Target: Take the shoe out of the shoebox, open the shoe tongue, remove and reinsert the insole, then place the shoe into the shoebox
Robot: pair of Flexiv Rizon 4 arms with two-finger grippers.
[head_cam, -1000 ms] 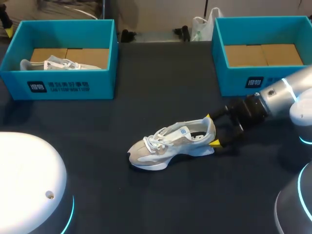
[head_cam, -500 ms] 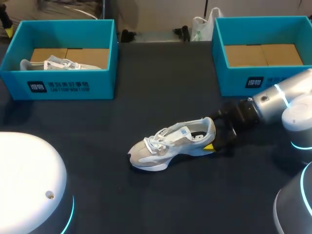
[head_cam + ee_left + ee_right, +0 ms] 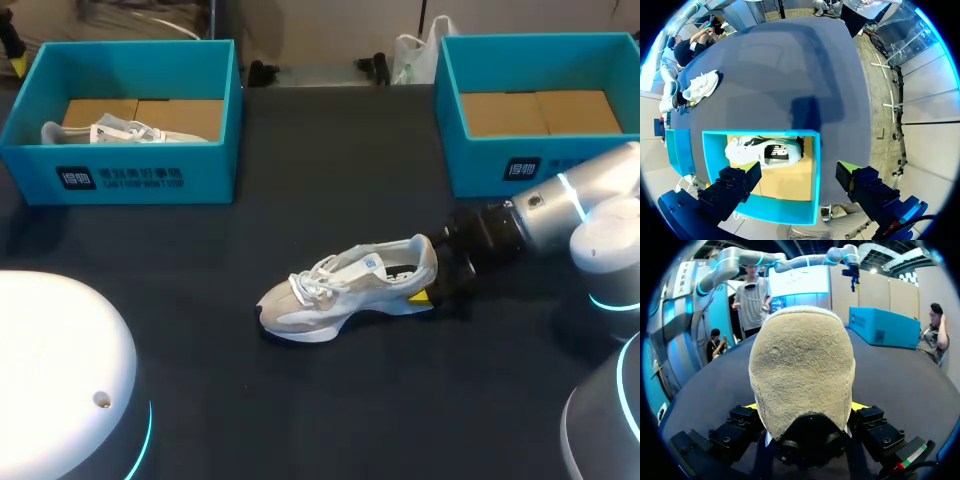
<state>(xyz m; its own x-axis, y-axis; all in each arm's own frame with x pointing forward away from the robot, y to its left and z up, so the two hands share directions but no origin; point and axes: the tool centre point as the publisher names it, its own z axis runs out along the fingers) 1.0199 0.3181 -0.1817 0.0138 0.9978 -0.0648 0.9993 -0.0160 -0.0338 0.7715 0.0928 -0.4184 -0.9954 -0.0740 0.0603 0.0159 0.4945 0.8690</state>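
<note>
"Two teal shoeboxes stand at the far side of the dark surface [image 3: 300, 400]. What does the left shoebox [image 3: 140, 178] contain?" asks the student.

"A second shoe [image 3: 108, 132], white, lying on the box's brown cardboard floor," the tutor answers. "The left gripper [image 3: 799, 182] hangs high above that box. Its fingers [image 3: 732, 184] are spread wide and touch nothing."

"Where is the shoe of the task?"

"The shoe [image 3: 345, 290] stands on its sole near the middle of the surface, outside both boxes and nearer the robot than either. Its toe points left and its heel right, with the laces and tongue on top."

"What holds it?"

"The right gripper [image 3: 432, 283], which comes in low from the right. Its fingers [image 3: 737, 427] pinch the heel from two sides. In the right wrist view a yellow tip lies against each flank of the suede heel."

"And the right shoebox [image 3: 500, 170]?"

"Only its brown cardboard floor shows. It stands well apart from the shoe, beyond the right arm."
</note>
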